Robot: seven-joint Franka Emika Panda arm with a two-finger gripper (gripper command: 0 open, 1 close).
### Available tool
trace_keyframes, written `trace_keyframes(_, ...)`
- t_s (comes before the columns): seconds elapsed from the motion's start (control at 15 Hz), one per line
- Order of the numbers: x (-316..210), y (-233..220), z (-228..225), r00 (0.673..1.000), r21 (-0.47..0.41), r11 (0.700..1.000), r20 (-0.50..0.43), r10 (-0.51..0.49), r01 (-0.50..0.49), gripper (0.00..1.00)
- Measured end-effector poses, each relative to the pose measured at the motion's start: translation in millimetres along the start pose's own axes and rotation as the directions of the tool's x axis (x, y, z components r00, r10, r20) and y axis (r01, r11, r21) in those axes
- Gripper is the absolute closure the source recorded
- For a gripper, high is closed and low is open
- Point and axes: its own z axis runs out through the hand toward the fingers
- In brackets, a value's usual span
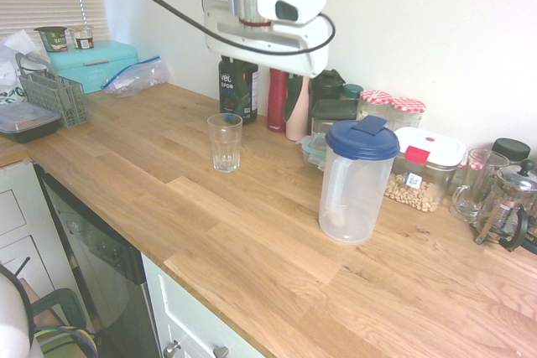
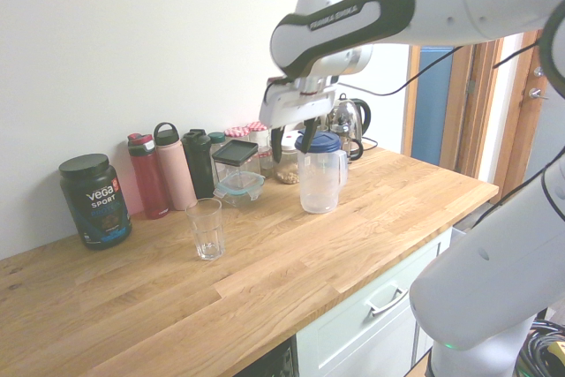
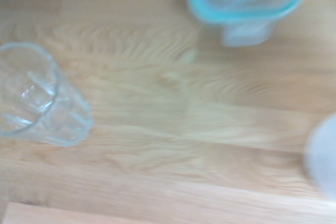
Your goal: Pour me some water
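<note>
A clear plastic pitcher (image 1: 357, 182) with a dark blue lid stands on the wooden counter (image 1: 252, 232); in the second exterior view the pitcher (image 2: 320, 178) is right of centre. It looks almost empty. An empty ribbed glass (image 1: 225, 142) stands upright to its left, also seen as the glass (image 2: 206, 229) and, blurred, in the wrist view (image 3: 37, 98). My gripper (image 2: 293, 140) hangs open and empty high above the counter, between glass and pitcher and nearer the pitcher, touching neither.
Along the wall stand a black protein tub (image 2: 94, 200), red, pink and black bottles (image 2: 177, 178), lidded glass containers (image 2: 238, 184), jars and a French press (image 1: 503, 207). A kettle (image 2: 349, 128) sits behind the pitcher. A dish rack (image 1: 52, 96) is far left.
</note>
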Motion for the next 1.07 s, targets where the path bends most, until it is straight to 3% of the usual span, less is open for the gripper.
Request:
trace_keyframes(0.4, 19.8, 83.8, -17.7, 0.998, 0.013, 0.999, -0.040, 0.039, -0.038, 0.00)
trace_keyframes(0.67, 24.8, 131.5, 4.8, 0.989, 0.036, 0.996, -0.122, 0.086, -0.083, 0.00)
trace_keyframes(0.73, 23.2, 135.1, 18.0, 0.986, 0.041, 0.996, -0.141, 0.085, -0.080, 1.00)
trace_keyframes(1.07, 35.2, 132.3, 77.7, 0.982, 0.062, 0.996, -0.171, 0.078, -0.068, 1.00)
